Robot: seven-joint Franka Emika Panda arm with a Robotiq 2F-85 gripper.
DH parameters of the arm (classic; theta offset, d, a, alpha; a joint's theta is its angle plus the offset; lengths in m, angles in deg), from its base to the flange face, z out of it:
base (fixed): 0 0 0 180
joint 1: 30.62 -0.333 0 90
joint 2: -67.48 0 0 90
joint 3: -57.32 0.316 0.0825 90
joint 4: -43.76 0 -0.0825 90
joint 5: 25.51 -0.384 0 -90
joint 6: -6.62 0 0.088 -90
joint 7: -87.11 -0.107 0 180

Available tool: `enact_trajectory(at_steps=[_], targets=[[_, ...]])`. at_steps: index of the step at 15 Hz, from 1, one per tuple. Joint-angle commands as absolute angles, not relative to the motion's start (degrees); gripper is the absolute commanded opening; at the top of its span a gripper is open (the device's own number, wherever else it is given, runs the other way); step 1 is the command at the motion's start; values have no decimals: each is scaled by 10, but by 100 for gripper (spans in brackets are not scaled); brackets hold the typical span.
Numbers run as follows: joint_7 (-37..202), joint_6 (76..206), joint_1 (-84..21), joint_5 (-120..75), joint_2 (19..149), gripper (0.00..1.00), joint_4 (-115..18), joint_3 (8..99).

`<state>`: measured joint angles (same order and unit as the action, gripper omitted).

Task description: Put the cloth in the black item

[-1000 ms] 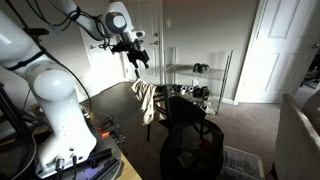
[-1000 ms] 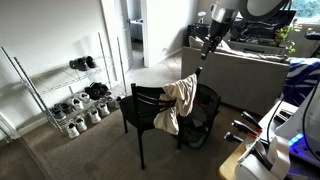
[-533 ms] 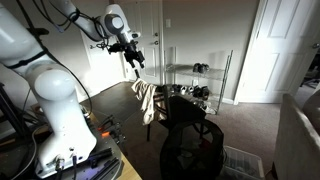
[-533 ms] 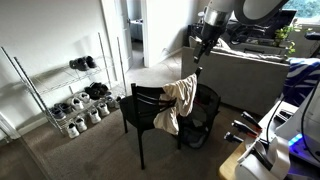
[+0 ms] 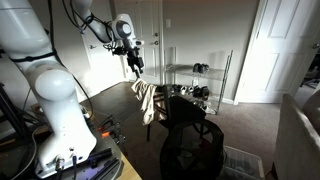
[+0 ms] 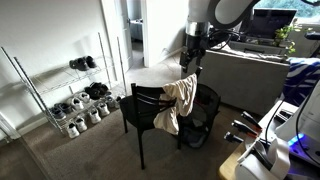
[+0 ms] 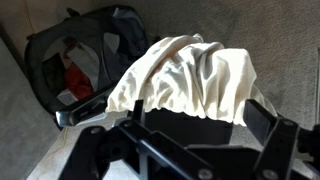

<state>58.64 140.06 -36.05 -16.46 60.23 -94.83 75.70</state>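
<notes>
The cloth, beige and off-white, hangs draped over the back of a dark slat-backed chair. It also shows in the other exterior view and fills the middle of the wrist view. The black mesh basket stands on the carpet beside the chair, also seen in an exterior view. In the wrist view its dark round rim is at the upper left, with something red inside. My gripper hovers above the cloth, open and empty, with its fingers spread over the cloth.
A wire shelf rack with shoes stands by the wall and also shows in an exterior view. A sofa is behind the chair. White doors and the robot's base are nearby. Carpet lies around the chair.
The arm has swung over and down a little, bringing the open gripper closer above the cloth on the chair back. The cloth and basket have not moved.
</notes>
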Motion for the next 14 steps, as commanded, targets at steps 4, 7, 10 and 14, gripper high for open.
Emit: enact_trajectory(at_steps=[4, 7, 10, 14], targets=[[585, 1406, -375, -166, 708, 100, -887, 705], [592, 1417, -383, -167, 747, 100, -867, 685], [608, 1395, -389, -183, 783, 100, -850, 671], [646, 1345, -392, -212, 817, 100, -831, 660]])
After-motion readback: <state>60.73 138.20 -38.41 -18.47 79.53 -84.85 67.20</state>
